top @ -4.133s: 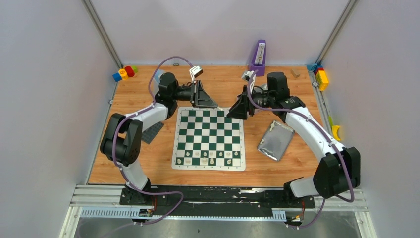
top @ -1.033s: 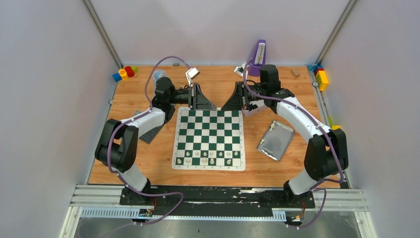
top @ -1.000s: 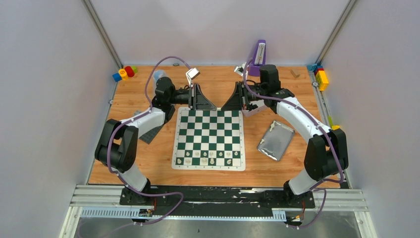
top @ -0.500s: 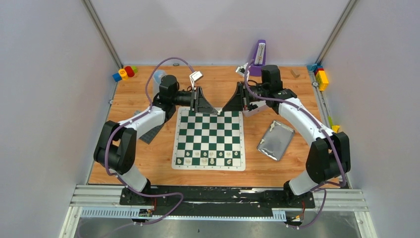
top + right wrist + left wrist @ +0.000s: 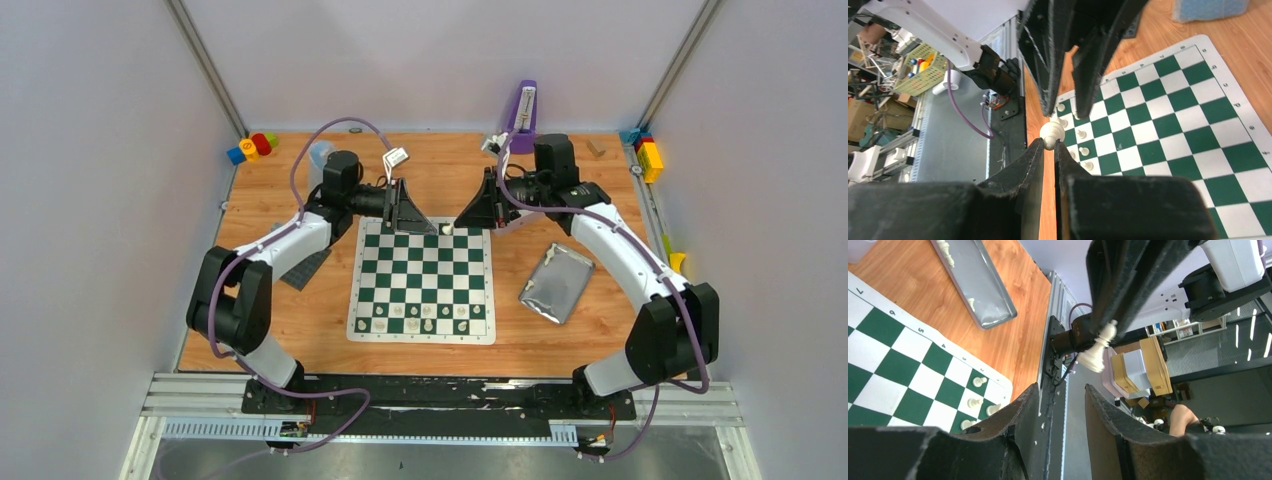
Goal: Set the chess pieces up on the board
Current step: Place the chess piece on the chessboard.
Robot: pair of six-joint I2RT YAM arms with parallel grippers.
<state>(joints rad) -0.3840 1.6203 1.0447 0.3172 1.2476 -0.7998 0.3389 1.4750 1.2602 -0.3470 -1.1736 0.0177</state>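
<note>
We clench one tiny cream-white plastic chess piece [image 5: 1052,133] in the right gripper [image 5: 1049,146] at the far edge of the green-checked mat board [image 5: 424,268], left gripper [image 5: 1062,390] parted opposite, likely a handover.

The left arm [image 5: 290,232] and right arm [image 5: 612,245] each reach forward and turn inward at the wrist, so their end effectors point at each other, tips close but apart. The left end effector [image 5: 1060,390] has its jaws spread with nothing between them. The right end effector [image 5: 1048,145] is pinched nearly closed on a piece [image 5: 1052,133] at its fingertips.
</note>
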